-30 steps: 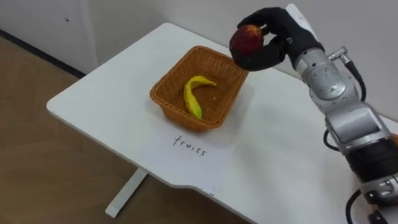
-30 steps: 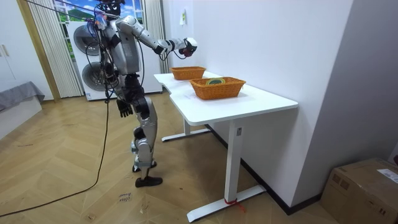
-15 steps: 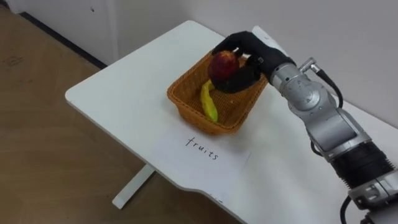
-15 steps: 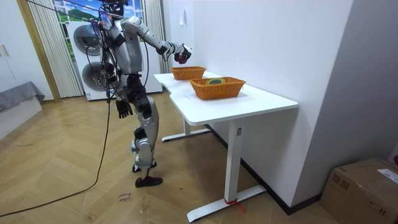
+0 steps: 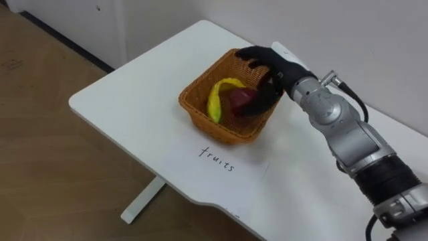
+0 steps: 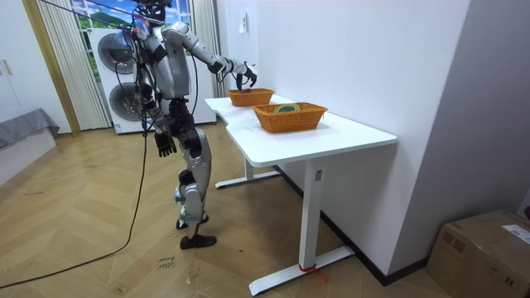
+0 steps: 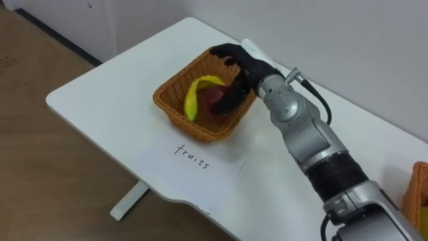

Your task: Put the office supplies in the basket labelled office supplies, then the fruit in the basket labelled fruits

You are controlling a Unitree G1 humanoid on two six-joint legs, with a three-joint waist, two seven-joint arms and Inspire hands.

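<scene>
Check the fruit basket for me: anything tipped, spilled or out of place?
Nothing stands out. The wicker basket sits upright on the white table, banana and red apple both inside it, and the right hand reaches in beside the apple. No fruit lies loose on the table around it.

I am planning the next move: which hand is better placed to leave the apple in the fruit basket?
Right. The right hand is inside the basket, spread over the apple; the left hand hangs beside the robot's leg.
</scene>
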